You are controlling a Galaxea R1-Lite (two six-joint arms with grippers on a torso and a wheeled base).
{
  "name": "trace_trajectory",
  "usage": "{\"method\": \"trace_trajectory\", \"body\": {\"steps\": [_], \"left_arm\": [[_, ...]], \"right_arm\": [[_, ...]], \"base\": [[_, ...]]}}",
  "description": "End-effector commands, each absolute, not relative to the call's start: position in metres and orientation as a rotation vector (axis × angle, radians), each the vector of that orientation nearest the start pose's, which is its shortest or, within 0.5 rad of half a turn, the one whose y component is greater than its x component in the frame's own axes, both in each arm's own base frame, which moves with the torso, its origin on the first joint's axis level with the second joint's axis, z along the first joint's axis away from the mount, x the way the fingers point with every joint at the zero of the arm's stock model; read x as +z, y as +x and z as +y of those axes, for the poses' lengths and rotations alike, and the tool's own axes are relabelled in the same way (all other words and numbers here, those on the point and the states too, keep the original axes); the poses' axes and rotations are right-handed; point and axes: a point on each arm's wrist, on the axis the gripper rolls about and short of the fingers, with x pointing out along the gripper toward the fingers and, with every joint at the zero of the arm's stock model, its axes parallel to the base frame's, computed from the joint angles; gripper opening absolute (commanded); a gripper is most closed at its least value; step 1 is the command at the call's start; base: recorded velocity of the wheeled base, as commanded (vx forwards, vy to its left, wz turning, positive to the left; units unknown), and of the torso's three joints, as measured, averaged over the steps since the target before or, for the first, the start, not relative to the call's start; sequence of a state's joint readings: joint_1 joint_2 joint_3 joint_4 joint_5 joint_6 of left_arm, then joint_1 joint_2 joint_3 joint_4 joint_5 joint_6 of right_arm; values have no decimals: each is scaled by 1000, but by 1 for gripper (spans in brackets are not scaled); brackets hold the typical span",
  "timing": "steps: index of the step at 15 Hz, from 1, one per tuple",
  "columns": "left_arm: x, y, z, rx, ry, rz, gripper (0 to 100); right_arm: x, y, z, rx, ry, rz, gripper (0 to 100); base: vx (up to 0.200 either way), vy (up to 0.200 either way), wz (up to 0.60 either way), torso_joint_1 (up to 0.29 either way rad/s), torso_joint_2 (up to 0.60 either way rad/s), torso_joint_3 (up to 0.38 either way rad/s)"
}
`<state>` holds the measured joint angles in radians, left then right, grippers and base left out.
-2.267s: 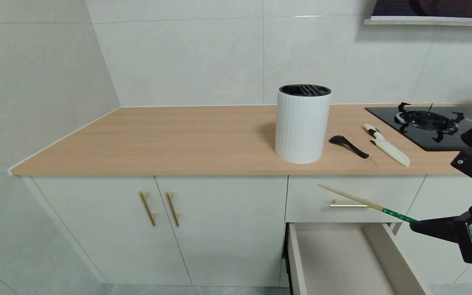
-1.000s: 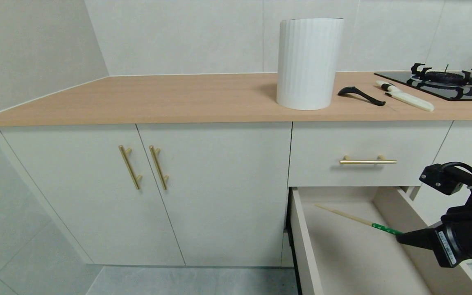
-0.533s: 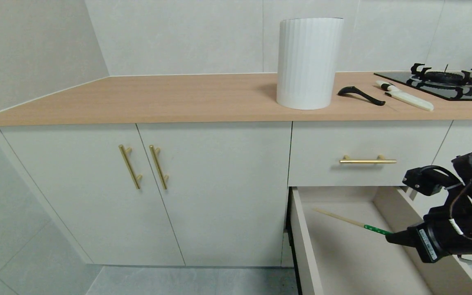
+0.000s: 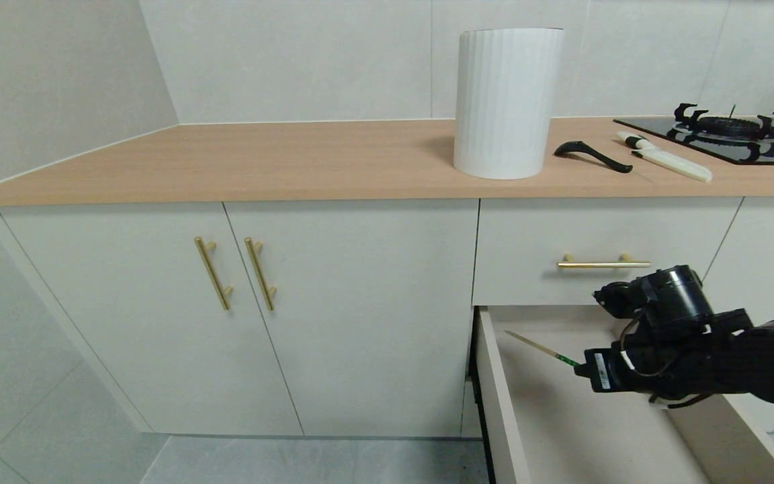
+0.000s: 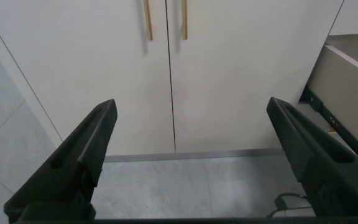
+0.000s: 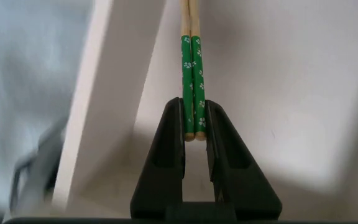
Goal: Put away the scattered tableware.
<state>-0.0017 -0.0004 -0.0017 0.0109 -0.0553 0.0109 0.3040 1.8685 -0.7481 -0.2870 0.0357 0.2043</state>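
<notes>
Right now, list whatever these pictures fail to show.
Tips of the chopsticks: cut off by the right wrist view's edge.
Front of the drawer: cut off by the head view's lower edge.
Inside of the white holder: hidden by its own wall, head view.

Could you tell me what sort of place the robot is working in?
Most likely a home kitchen: a wooden countertop runs over white cabinets, a gas hob is set into it at the right, and a knife lies on the counter near the hob.
</notes>
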Motion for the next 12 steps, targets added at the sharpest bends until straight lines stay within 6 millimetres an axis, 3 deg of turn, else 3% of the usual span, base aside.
{"method": "trace_trajectory", "body": {"steps": [1,6,12], "left_arm": [[75,-23,-1,-57,10,9,100],[75,-23,-1,-57,10,9,100],[75,-23,-1,-57,10,9,100]], "right_arm": [[28,307,102,131,82,912,0],[12,308,103,126,71,938,0],[-45,304,115,124,-12,1096,0]], "base": [[0,0,0,0,0,0],[0,0,0,0,0,0],[0,0,0,0,0,0]]}}
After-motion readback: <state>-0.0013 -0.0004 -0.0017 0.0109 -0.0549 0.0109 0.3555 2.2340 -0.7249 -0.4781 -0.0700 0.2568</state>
